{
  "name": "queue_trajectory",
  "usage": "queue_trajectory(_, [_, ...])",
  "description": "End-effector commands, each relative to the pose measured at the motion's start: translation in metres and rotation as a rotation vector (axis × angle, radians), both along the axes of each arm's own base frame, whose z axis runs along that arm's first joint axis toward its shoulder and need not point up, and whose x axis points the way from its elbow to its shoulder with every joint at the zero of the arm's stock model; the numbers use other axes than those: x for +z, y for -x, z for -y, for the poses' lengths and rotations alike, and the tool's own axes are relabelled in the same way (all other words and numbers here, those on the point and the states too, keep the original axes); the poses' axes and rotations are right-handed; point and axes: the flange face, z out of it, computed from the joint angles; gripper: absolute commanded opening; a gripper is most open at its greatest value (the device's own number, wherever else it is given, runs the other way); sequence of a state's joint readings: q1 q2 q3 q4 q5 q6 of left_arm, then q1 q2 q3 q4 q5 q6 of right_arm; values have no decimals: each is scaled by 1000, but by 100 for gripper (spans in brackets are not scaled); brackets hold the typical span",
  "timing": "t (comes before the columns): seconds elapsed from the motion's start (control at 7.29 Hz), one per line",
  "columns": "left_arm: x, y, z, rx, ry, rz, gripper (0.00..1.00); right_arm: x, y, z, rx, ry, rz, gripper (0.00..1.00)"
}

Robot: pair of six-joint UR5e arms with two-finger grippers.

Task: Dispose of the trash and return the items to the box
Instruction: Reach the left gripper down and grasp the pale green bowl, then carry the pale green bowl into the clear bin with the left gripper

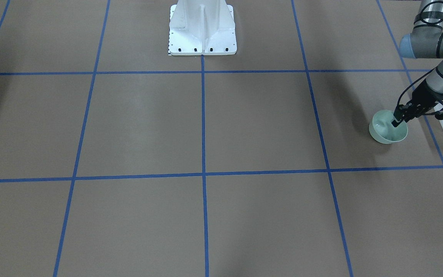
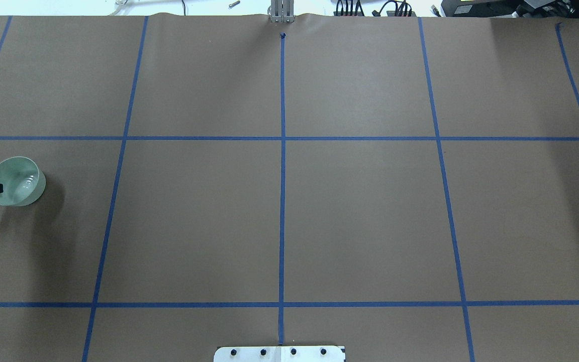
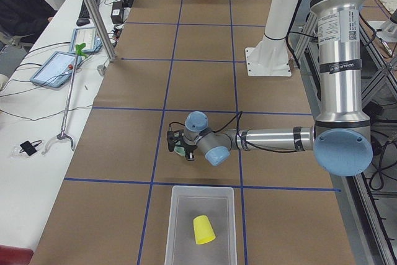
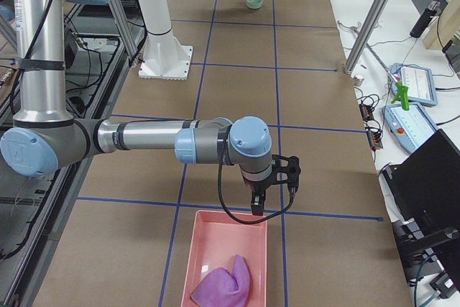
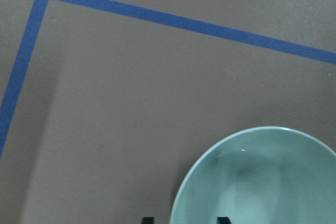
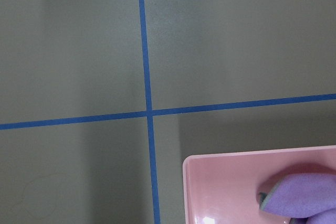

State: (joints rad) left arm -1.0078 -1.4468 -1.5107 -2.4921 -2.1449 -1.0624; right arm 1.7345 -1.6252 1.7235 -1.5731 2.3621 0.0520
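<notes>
Closing now risks tipping the pale mint-green round bowl (image 1: pixel 385 132), standing beside the translucent frosted-white rectangular bin (image 3: pixel 203 189): on your left gripper (image 1: pixel 400 120) the jaws stand apart astride its thin rim. For the right gripper (image 4: pixel 272 203), there is no such risk.

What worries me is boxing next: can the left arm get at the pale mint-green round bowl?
Likely yes: the left gripper straddles the rim of the bowl, one finger inside; nothing blocks it.
</notes>
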Motion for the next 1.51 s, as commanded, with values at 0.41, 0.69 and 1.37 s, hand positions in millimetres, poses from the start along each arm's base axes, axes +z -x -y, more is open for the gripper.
queue_trajectory(0.41, [-23,90,3,-53,58,-164,0,0,3,-11,-4,-10,15,100])
queue_trajectory(0.69, [8,166,-9,-124,31,-95,0,9,7,-18,-8,13,18,100])
queue_trajectory(1.37, [147,300,-90,3,-12,93,0,8,17,-15,-28,14,20,100])
